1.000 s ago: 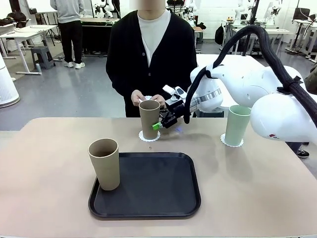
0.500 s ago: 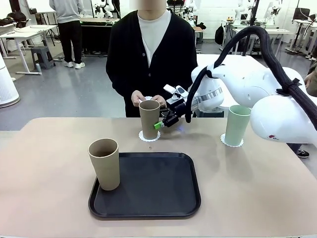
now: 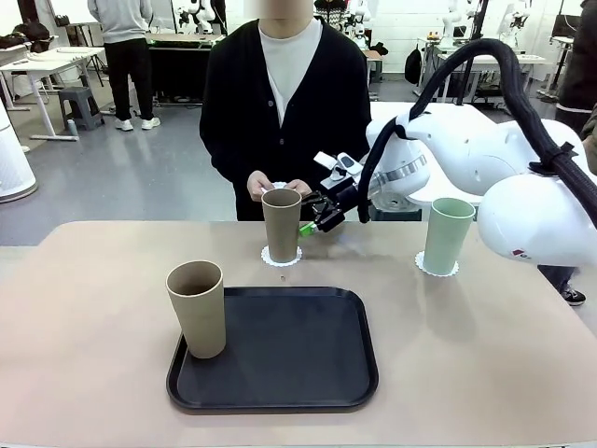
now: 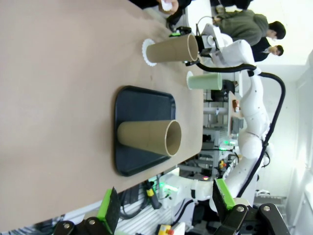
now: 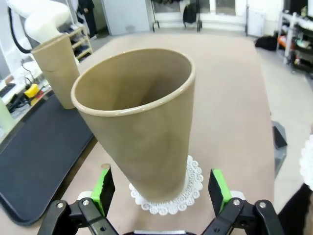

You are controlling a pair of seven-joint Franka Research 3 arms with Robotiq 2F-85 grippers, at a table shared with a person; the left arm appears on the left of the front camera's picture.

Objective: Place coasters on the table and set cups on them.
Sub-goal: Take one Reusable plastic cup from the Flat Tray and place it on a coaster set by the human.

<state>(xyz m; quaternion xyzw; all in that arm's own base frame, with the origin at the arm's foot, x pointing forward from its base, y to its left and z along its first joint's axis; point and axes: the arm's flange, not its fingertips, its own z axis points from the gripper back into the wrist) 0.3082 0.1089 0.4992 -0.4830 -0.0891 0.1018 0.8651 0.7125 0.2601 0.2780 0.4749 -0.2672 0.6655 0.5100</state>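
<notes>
- The right gripper point(image 3: 312, 225) hangs low over the far middle of the table point(image 3: 103, 327). In the front view it sits just beside the far tan-brown cup point(image 3: 282, 222), on that cup's right.
- Its jaws are spread wide and grasp nothing. In the right wrist view the green pads point(image 5: 103, 185) stand on either side of the cup's lower part, with a gap on each side.
- The far tan-brown cup stands upright on a scalloped white coaster point(image 3: 280, 257), whose lacy edge shows around the cup's base.
- The mint green cup point(image 3: 447, 233) stands upright on a second coaster point(image 3: 437, 271) toward the table's far right, well apart from the right gripper.
- The near tan-brown cup point(image 3: 197, 308) stands upright on the left part of the black tray point(image 3: 298, 364), close to the tray's left rim. The tray lies flat on the near middle of the table.
- A person in a black cardigan point(image 3: 233, 112) stands at the far side. The person's hands point(image 3: 259, 183) are held together just behind the far tan-brown cup, with a small white thing between the fingers. It is too small to tell exactly what it is.
- The left gripper point(image 4: 166, 203) is released, its green-padded fingers parted wide with nothing between them. In the left wrist view, which is rolled sideways, it is held well back from the tray and all three cups.
</notes>
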